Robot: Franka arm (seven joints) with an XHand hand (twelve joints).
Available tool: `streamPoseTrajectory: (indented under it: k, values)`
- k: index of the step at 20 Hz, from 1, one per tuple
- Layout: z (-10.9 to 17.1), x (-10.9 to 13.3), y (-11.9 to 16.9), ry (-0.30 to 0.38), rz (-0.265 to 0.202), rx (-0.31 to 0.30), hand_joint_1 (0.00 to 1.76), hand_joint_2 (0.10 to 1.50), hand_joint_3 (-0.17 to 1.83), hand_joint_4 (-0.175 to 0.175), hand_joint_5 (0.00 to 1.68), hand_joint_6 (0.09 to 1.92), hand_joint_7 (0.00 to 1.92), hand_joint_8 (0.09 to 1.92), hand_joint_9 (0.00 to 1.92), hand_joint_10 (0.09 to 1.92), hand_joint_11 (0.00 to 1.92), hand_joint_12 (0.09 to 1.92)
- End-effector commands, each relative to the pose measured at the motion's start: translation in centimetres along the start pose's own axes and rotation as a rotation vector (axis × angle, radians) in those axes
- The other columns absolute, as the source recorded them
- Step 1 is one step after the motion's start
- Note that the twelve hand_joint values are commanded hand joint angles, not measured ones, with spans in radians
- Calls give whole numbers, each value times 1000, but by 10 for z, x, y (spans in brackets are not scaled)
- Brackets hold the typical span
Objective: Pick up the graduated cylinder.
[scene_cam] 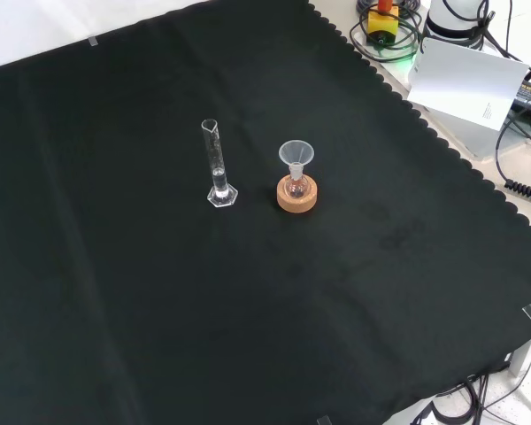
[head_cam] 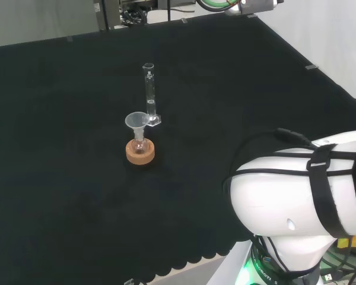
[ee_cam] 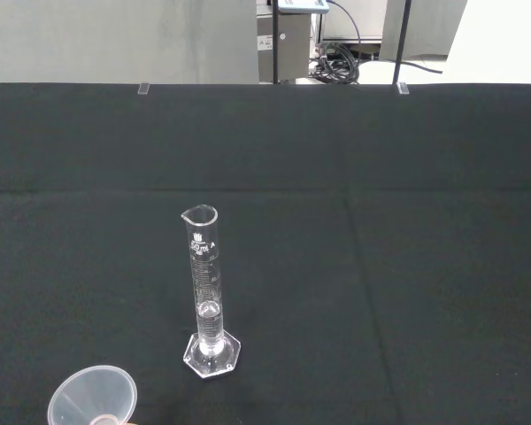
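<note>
Your hand's state cannot be told from these pictures, so judge the cylinder by the wrist camera that rides with it. In the wrist view the cylinder (ee_cam: 209,297) stands out ahead of that camera, upright on its six-sided foot, apart from everything but the cloth, with a little clear liquid low in its tube. A funnel (ee_cam: 93,400) shows just beside it, nearer the camera.

On the tabletop (scene_cam: 115,310), covered in black cloth, you see the cylinder (scene_cam: 217,168) standing upright near the middle in the front view. Its spout is at the top and its foot rests flat on the cloth. To its right in that view, near but not touching, a cork ring (scene_cam: 297,199) carries a small round flask (scene_cam: 294,187), and the funnel (scene_cam: 296,155) sits in the flask's neck.

In the head view the cylinder (head_cam: 149,95) stands just behind the funnel (head_cam: 136,122) and the cork ring (head_cam: 140,152), a little to their right, so its foot shows beside the funnel's rim. The arm's big white link (head_cam: 296,190) sits at the lower right of that view, well apart from the cylinder, with open cloth between them.

Nothing touches the cylinder in any view.
</note>
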State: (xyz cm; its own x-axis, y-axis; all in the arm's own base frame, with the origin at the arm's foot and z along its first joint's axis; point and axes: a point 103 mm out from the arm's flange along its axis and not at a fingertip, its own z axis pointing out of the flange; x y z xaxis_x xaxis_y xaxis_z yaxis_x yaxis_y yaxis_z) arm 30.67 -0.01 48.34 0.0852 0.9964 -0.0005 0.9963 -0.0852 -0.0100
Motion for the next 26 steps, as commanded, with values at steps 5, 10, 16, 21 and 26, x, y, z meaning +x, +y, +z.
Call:
streamPoseTrajectory:
  k: [5,10,16,21,26]
  values:
    - [0,-4,2,1,4,-16,0,1201,388,-3,301,117,35,531,246,645,130,1360]
    - [2,-3,6,-4,16,-5,0,1210,373,-3,309,102,37,530,247,644,129,1362]
    - [18,-8,24,21,59,8,0,1230,337,-3,326,87,48,529,251,642,131,1358]
    - [38,-23,36,44,72,-13,0,1233,328,-4,331,87,58,532,260,645,131,1359]
    - [68,-38,56,56,59,-12,23,1222,309,-7,342,87,89,541,294,650,141,1363]
